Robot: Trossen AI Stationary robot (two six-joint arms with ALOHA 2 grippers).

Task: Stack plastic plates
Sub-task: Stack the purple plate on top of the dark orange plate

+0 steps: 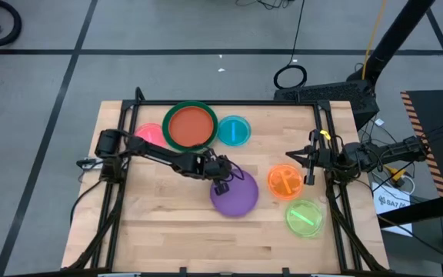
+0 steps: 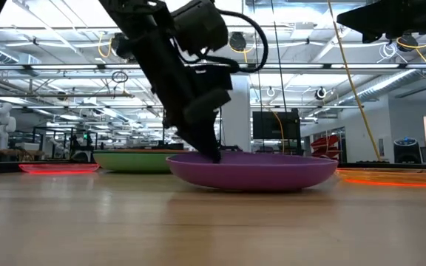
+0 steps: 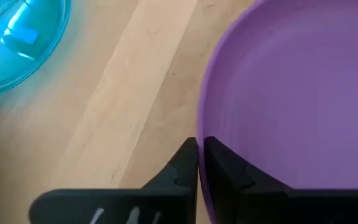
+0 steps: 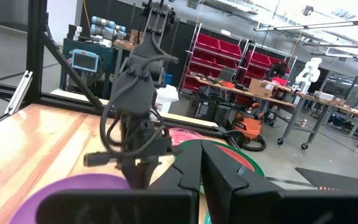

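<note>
The left hand (image 1: 223,181) pinches the far rim of the purple plate (image 1: 235,196), fingers narrow, one inside the rim and one outside. The plate lies flat on the tabletop (image 1: 168,223). Beyond the hand sit the blue plate (image 1: 234,131) and the red-orange plate (image 1: 190,126). The right hand (image 1: 311,158) hovers shut near the orange plate (image 1: 284,182).

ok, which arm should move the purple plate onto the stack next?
Left. Its gripper is already shut on the rim of the round purple plastic plate; the right gripper waits at the table's right edge, beside the small orange plate.
</note>
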